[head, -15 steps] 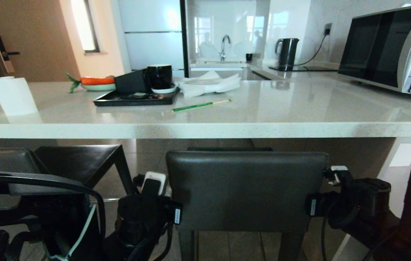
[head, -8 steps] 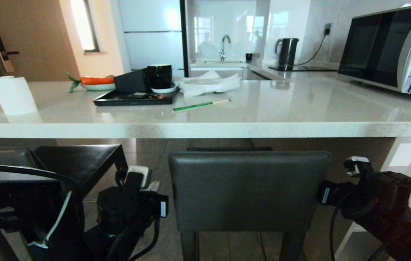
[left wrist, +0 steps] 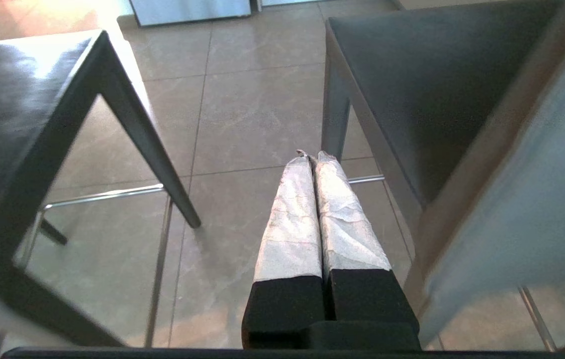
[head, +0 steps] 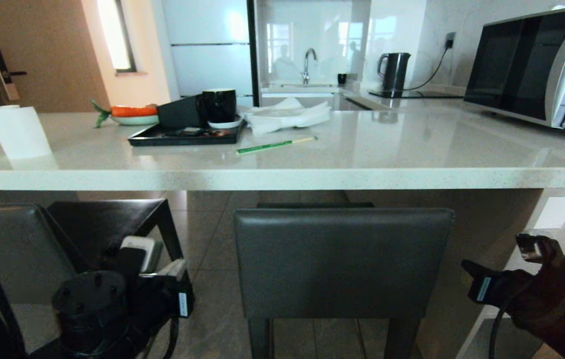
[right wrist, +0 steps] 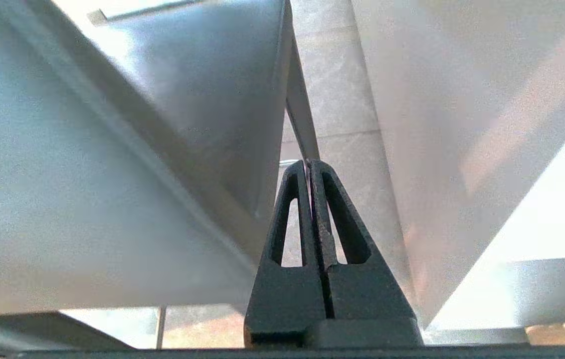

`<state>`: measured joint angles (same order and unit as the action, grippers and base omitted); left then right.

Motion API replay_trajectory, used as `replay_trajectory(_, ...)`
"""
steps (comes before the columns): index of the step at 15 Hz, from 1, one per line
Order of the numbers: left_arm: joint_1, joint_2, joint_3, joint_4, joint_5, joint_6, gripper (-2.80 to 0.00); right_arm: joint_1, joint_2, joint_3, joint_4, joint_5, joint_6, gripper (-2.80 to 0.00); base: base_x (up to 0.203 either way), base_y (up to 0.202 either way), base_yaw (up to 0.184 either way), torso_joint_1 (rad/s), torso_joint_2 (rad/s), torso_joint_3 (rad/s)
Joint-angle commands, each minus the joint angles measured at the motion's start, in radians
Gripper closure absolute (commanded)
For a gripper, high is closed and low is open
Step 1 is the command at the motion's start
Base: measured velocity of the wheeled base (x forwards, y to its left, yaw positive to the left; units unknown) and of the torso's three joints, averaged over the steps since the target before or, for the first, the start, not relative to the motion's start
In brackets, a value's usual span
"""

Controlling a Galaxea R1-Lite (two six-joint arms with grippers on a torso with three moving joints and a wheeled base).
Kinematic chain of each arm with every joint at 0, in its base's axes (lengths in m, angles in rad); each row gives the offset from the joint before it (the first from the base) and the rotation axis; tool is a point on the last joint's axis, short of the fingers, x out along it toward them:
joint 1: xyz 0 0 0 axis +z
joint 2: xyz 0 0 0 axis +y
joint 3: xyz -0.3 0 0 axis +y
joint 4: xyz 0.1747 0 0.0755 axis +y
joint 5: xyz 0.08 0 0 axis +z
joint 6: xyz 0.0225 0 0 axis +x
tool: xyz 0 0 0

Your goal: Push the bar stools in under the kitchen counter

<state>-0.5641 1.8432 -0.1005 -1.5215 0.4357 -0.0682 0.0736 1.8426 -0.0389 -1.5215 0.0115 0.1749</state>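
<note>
Beside stool (head: 343, 262), both grippers lower now

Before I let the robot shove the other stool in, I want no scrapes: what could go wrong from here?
1. The left stool stands angled, its seat corner near the middle stool; pushed as it stands, it could knock it.
2. The left gripper hangs shut between the two stools, so its fingers might snag a leg.
3. The right gripper sits shut between stool and white panel, with little room.
</note>
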Motion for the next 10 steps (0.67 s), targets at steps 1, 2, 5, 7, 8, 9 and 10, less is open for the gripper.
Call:
replay_trajectory(1, 0.001, -0.113, 0.057, -0.009, 0.006, 0.000, 0.00, 0.000, -0.108, 0.036, -0.009, -0.001, 0.001, 0.00, 0.000, 0.000, 0.000, 0.000, 0.00, 0.000)
replay_trajectory(2, 0.004, -0.162, 0.078, -0.009, 0.009, 0.003, 0.00, -0.001, -0.160, 0.042, -0.009, -0.005, 0.000, 0.00, 0.000, 0.000, 0.000, 0.000, 0.00, 0.000)
replay_trajectory(5, 0.020, -0.309, 0.106, -0.009, 0.052, 0.035, 0.00, -0.003, -0.332, 0.046, 0.010, -0.010, -0.037, 0.00, 0.000, 0.000, 0.000, 0.000, 0.00, 0.000)
replay_trajectory(7, 0.034, -0.430, 0.092, 0.030, 0.066, 0.086, 0.00, -0.003, -0.455, 0.035, 0.081, -0.013, -0.080, 0.00, 0.000, 0.000, 0.000, 0.000, 0.00, 0.000)
replay_trajectory(8, 0.057, -0.488, 0.061, 0.082, 0.072, 0.110, 0.00, -0.004, -0.520, 0.022, 0.146, -0.019, -0.099, 0.00, 0.000, 0.000, 0.000, 0.000, 0.00, 0.000)
replay_trajectory(9, 0.105, -0.541, -0.003, 0.149, 0.076, 0.126, 0.00, -0.005, -0.596, 0.000, 0.235, -0.031, -0.113, 0.00, 0.000, 0.000, 0.000, 0.000, 0.00, 0.000)
replay_trajectory(10, 0.139, -0.600, -0.055, 0.228, 0.078, 0.136, 0.00, -0.005, -0.681, -0.035, 0.344, -0.040, -0.121, 0.00, 0.000, 0.000, 0.000, 0.000, 0.00, 0.000)
